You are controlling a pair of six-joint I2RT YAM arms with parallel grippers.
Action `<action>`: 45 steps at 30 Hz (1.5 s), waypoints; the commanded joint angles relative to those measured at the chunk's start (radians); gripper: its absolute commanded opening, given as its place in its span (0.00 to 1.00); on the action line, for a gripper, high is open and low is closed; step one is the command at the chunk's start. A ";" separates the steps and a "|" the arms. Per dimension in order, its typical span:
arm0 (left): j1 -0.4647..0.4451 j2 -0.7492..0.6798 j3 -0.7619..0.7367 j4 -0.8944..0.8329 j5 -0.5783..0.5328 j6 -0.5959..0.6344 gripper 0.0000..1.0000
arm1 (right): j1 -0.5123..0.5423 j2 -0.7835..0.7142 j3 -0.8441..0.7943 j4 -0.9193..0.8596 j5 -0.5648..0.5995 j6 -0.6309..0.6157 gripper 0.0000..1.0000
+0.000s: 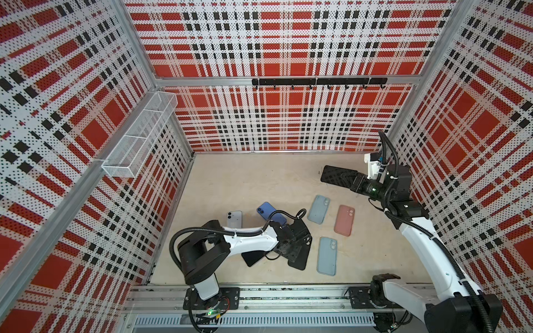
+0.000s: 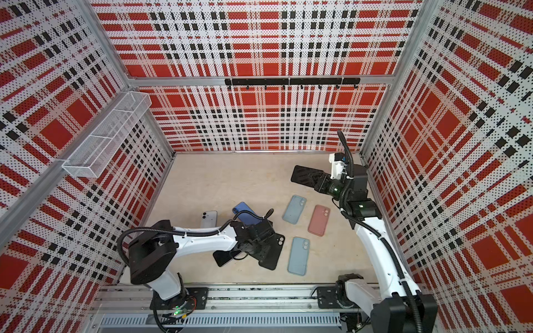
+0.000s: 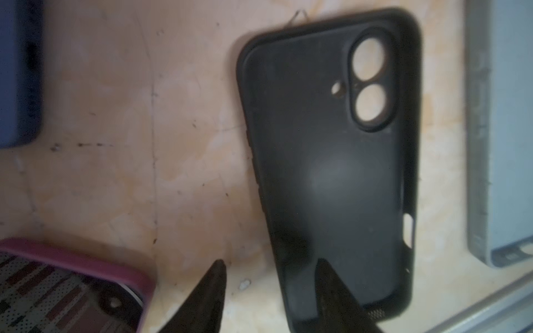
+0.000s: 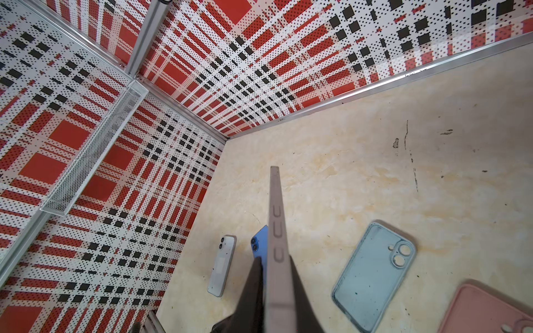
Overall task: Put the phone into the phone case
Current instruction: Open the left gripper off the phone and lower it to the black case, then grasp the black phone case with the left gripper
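Red, black and white plaid perforated walls [image 1: 274, 43] box in a scuffed beige bench [image 1: 245, 178]. Near the middle of its front edge lies a black soft phone case [image 3: 331, 178], open side up, with bare bench showing through its camera holes. Above it the left gripper [image 3: 271, 263] is released: its dark fingertips [image 3: 217, 268] stand apart, one over the case's floor and one over bare bench just beside its long wall. Over the back right corner the right gripper [image 4: 274, 259] is clenched on a dark-screened phone with a greyish rim [image 4: 275, 207], held off the bench. A white phone [image 1: 234, 219] and a blue phone [image 1: 266, 210] lie face down toward the left edge. A pale blue case [image 1: 318, 209], a pink case [image 1: 344, 220] and a second pale blue case [image 1: 327, 256] lie toward the right.
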 commanded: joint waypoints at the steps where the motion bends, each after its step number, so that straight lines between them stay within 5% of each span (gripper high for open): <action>1: 0.006 0.041 0.029 0.045 -0.002 0.036 0.41 | 0.000 -0.039 -0.006 0.054 0.003 -0.023 0.00; 9: 0.017 0.075 0.056 0.018 -0.038 0.080 0.06 | 0.000 -0.030 0.001 0.052 0.012 -0.032 0.00; 17: 0.088 -0.027 0.172 -0.119 -0.152 0.192 0.00 | -0.002 -0.036 0.011 0.030 0.042 -0.045 0.00; 26: 0.248 -0.024 0.445 -0.141 -0.271 0.633 0.00 | -0.011 -0.093 0.028 -0.001 0.151 0.014 0.00; 33: 0.448 0.082 0.609 -0.141 -0.091 0.995 0.00 | -0.011 -0.116 0.010 -0.006 0.171 0.027 0.00; 39: 0.486 0.207 0.613 -0.161 0.072 1.433 0.00 | -0.011 -0.102 -0.016 0.001 0.147 0.049 0.00; 45: 0.524 0.400 0.803 -0.239 0.126 1.532 0.00 | -0.012 -0.066 -0.002 -0.039 0.113 0.048 0.00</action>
